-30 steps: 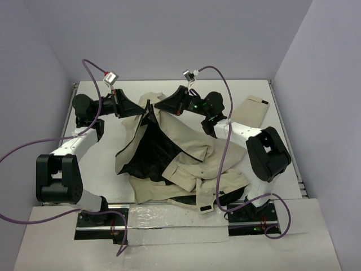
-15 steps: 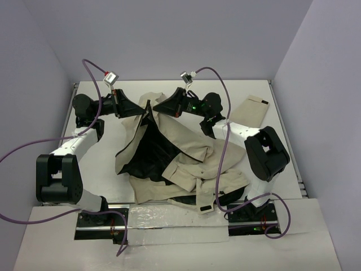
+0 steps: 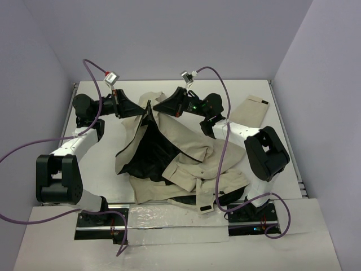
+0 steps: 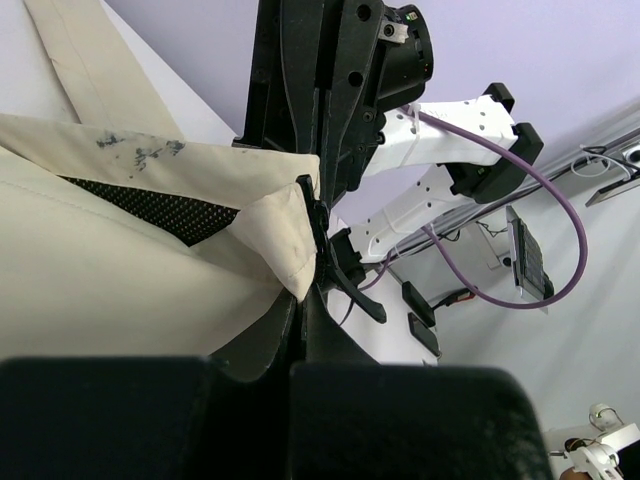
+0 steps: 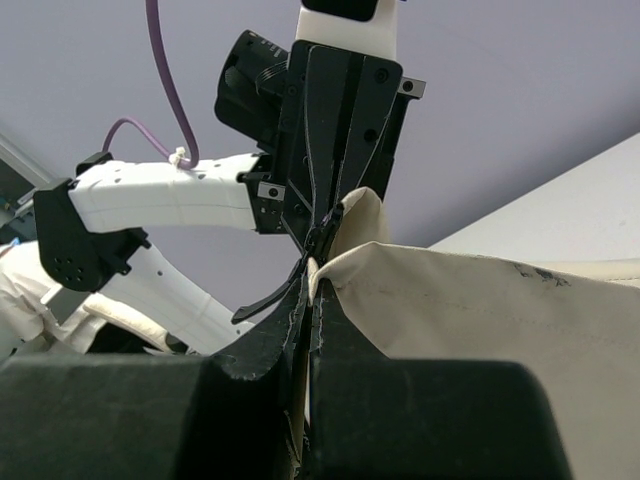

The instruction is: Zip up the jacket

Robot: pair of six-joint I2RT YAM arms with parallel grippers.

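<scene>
The beige jacket (image 3: 186,147) lies crumpled in the middle of the table, its black lining (image 3: 148,153) showing at the left. Its top corner is lifted at the back. My left gripper (image 3: 144,110) is shut on the jacket's edge from the left; in the left wrist view (image 4: 303,290) beige cloth (image 4: 150,250) is pinched between the jaws. My right gripper (image 3: 157,106) is shut on the facing edge from the right; in the right wrist view (image 5: 312,285) cloth (image 5: 470,310) is clamped there. The two grippers nearly touch, tip to tip.
A tan flat piece (image 3: 251,110) lies at the back right of the table. Purple cables (image 3: 221,147) hang over both arms. Purple walls close in the left, back and right sides.
The right arm has shifted very slightly near the lifted corner. The jacket and the left arm look the same.
</scene>
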